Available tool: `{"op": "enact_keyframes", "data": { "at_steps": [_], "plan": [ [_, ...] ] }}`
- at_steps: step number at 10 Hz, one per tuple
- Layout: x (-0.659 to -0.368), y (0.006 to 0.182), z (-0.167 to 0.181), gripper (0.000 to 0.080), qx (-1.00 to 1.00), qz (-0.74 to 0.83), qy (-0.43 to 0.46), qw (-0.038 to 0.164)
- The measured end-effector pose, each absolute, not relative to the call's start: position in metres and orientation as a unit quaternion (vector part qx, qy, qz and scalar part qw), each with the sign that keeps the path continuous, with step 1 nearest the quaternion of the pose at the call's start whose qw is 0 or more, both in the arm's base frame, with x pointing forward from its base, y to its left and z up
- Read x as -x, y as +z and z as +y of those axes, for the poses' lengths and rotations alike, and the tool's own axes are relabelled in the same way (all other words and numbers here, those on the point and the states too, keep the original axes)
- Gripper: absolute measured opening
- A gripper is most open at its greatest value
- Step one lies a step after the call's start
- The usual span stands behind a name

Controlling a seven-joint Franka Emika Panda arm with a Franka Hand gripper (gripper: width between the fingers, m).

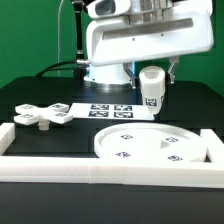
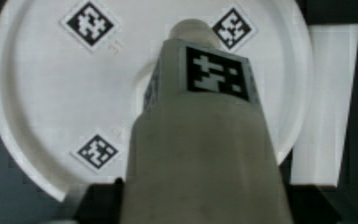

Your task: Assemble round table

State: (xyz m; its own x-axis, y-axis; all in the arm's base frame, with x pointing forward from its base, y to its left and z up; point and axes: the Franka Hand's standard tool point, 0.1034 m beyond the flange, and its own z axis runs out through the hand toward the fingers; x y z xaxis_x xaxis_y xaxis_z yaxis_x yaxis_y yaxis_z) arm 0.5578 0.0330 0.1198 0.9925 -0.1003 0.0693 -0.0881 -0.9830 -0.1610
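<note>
My gripper [image 1: 152, 78] is shut on the short white cylindrical post [image 1: 151, 88] and holds it upright in the air, a little above the far edge of the large flat rimmed disc [image 1: 150, 146]. In the wrist view the post [image 2: 202, 130] fills the middle, a tag on its side, with a dark finger [image 2: 105, 205] on either side of it. The disc [image 2: 60, 90] lies below, with several tags on it. The flat lobed cross-shaped piece [image 1: 43, 116] lies on the table at the exterior view's left.
The marker board [image 1: 108, 110] lies behind the disc, under the arm. White border rails run along the front [image 1: 110, 177] and stand at the left [image 1: 6, 137] and right [image 1: 209, 145] ends. The robot's base stands behind.
</note>
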Motion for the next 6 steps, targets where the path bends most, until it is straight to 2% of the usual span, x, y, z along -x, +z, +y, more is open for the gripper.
{"op": "enact_keyframes", "data": {
  "at_steps": [1, 3, 6],
  "plan": [
    [-0.553, 0.1147, 0.0316, 0.0409, 0.995, 0.051, -0.051, 0.075],
    [-0.5587, 0.1137, 0.0248, 0.0409, 0.988, 0.055, -0.132, 0.051],
    [-0.5596, 0.1102, 0.0276, 0.0409, 0.986, 0.035, -0.157, 0.041]
  ]
}}
